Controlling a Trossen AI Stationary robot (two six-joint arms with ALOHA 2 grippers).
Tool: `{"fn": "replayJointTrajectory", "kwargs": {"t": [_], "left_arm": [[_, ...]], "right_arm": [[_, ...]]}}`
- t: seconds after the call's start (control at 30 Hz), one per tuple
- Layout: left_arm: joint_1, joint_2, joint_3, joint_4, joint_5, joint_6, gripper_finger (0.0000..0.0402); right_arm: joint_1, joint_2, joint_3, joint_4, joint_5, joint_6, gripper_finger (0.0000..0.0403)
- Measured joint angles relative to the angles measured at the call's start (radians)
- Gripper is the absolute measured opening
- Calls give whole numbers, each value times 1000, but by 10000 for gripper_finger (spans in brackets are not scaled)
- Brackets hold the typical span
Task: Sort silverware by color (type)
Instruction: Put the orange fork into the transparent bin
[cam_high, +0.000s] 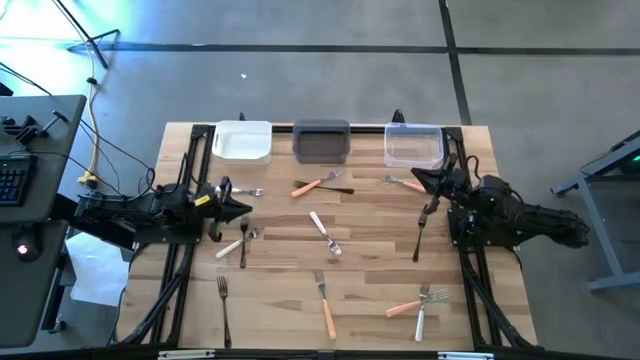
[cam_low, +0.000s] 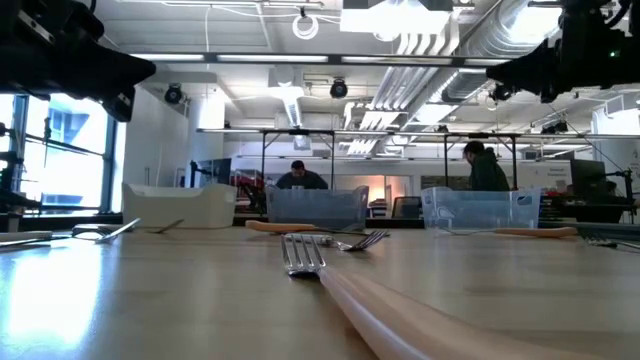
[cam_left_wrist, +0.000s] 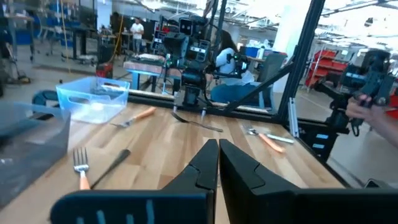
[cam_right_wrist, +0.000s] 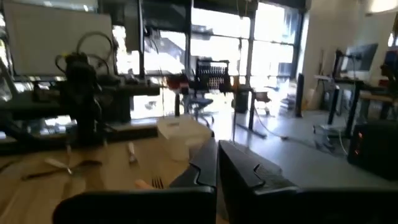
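Note:
Forks with orange, white and black handles lie scattered flat on the wooden table (cam_high: 370, 260). My left gripper (cam_high: 245, 208) is shut and empty above the table's left side, pointing right, its fingers together in the left wrist view (cam_left_wrist: 217, 163). A white-handled fork (cam_high: 232, 246) and a black fork (cam_high: 243, 244) lie just near of it. My right gripper (cam_high: 418, 178) is shut and empty near the clear bin (cam_high: 414, 146), pointing left, as the right wrist view (cam_right_wrist: 216, 163) also shows. A black fork (cam_high: 421, 230) lies on the table near of it.
A white bin (cam_high: 242, 141), a dark grey bin (cam_high: 322, 141) and the clear bin stand along the far edge. Other forks include an orange one (cam_high: 316, 185), a white one (cam_high: 325, 232) at the centre and an orange one (cam_high: 326, 308) at the near edge.

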Motion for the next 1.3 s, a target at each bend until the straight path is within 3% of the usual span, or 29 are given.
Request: {"fn": "replayJointTrajectory", "kwargs": {"t": [0.1,0.17,0.4,0.57,0.8,1.07,1.3], "left_arm": [[0,0,0,13,-1,39,1],[0,0,0,13,-16,45,1],[0,1,0,11,-48,51,1],[0,1,0,10,-48,51,0],[0,1,0,-2,-48,53,0],[0,1,0,-26,-47,53,0],[0,1,0,-25,-47,52,0]], "right_arm": [[0,93,102,-226,101,56,1],[0,175,139,-274,159,130,3],[-41,525,262,-496,230,299,57],[-134,740,373,-634,67,377,106],[-252,994,508,-745,-89,353,156],[-334,1213,589,-755,-124,252,200],[-398,1350,610,-755,-161,154,211]]}}
